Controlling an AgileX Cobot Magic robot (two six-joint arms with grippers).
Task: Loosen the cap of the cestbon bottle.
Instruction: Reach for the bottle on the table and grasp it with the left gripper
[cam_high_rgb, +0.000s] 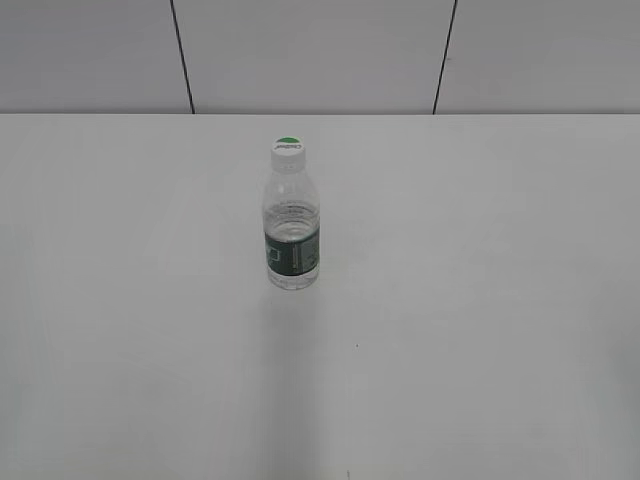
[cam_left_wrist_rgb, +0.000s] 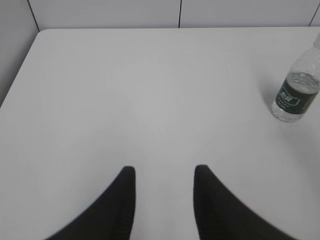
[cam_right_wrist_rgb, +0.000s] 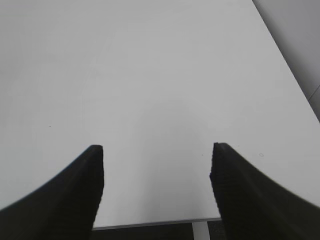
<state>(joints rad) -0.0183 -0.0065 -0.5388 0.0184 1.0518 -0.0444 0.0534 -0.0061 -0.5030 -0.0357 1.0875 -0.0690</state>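
Left hand (cam_left_wrist_rgb: 164, 172) part open; cestbon bottle (cam_left_wrist_rgb: 296, 85) cropped, cap unseen.

A plain test bench, likely a robotics lab: a bare white table (cam_high_rgb: 480, 330) stands against a wall of pale grey panels (cam_high_rgb: 310, 55) split by thin dark seams, with no household, shop or office furnishings anywhere in view.

The exterior camera looks down at a slant across the white table (cam_high_rgb: 480, 330) toward its far edge and the wall. The left wrist camera sits low near the near-left part, facing the far edge; both catch the bottle (cam_high_rgb: 291, 225). The right wrist camera hangs over the near edge, facing the right side.
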